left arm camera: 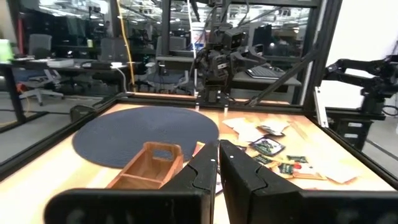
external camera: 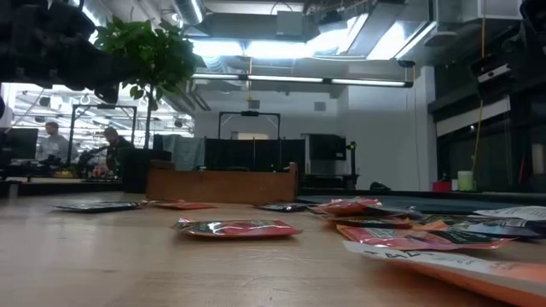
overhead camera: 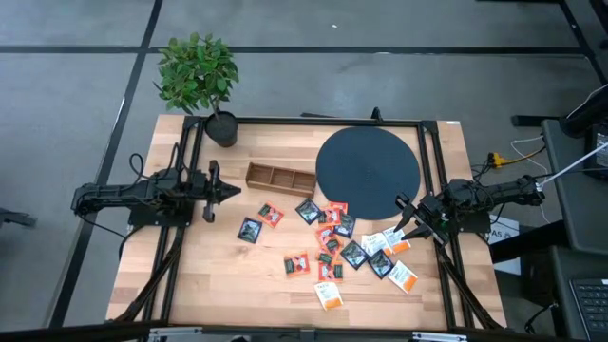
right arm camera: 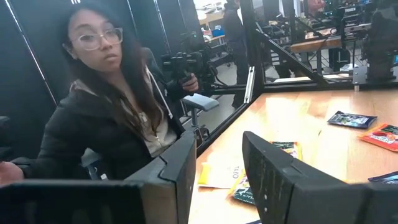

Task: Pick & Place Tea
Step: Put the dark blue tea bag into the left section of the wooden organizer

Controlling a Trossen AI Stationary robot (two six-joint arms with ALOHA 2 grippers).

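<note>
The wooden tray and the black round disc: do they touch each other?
Cannot tell. In the high view the wooden tray ends right at the black disc's rim, with no clear gap; the left wrist view only shows them overlapping.

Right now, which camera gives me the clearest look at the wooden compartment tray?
The high view: the wooden compartment tray shows whole from above, compartments visible, beside the black disc. The low view gives only its side wall. The left wrist view shows one end, partly cut off by the left end effector. The right wrist view misses it.
</note>
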